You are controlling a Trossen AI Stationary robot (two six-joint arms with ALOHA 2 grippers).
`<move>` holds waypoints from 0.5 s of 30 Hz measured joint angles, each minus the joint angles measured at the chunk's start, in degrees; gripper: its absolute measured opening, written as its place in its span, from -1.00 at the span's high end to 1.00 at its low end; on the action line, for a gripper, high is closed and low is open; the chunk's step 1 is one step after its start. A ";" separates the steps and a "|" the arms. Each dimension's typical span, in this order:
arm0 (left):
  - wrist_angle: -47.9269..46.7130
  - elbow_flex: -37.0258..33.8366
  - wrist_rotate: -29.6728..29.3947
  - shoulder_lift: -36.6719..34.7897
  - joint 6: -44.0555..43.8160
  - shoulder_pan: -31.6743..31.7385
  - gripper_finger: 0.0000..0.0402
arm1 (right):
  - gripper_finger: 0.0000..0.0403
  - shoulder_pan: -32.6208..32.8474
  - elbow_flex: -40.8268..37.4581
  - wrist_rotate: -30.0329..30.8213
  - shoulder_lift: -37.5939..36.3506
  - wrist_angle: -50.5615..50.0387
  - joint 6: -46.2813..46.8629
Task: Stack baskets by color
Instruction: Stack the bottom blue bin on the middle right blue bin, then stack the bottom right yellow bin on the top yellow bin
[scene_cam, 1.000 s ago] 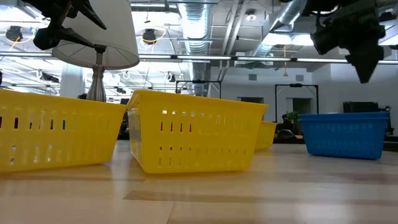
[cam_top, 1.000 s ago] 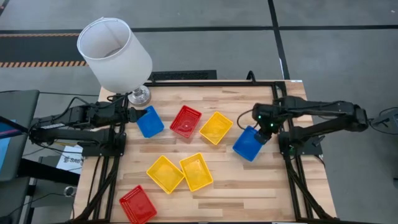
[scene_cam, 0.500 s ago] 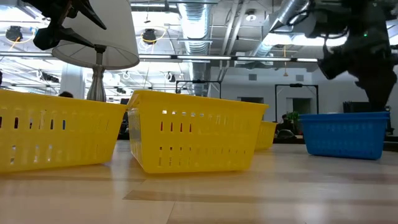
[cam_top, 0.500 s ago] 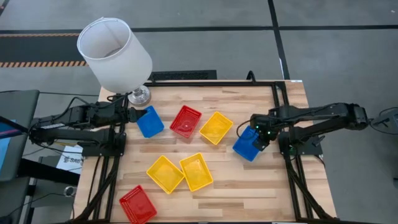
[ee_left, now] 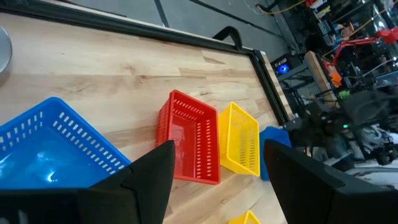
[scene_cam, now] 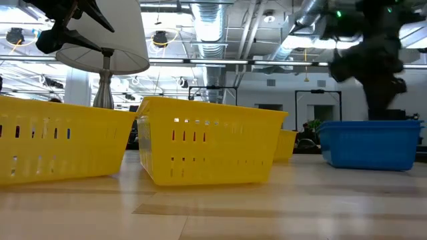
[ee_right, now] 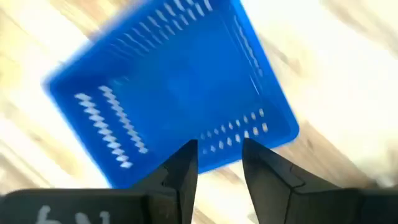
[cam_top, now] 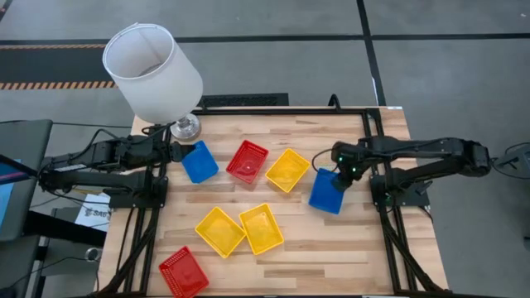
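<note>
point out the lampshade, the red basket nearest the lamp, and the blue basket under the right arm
lampshade (cam_top: 152,71), high view, on its white outer wall
red basket (cam_top: 247,161), high view, on its inside floor
blue basket (cam_top: 325,192), high view, on its inside floor

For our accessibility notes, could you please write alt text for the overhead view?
Seen from above, the right gripper reaches over the rim of a blue basket on a wooden table. The left gripper waits, open, beside another blue basket. Two red and three yellow baskets lie scattered, with a white lampshade at the far-left corner.
</note>
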 joint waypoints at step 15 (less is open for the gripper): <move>0.01 0.00 3.95 -0.01 1.52 0.00 -0.16 | 0.30 6.73 21.49 -0.24 19.41 30.78 -18.82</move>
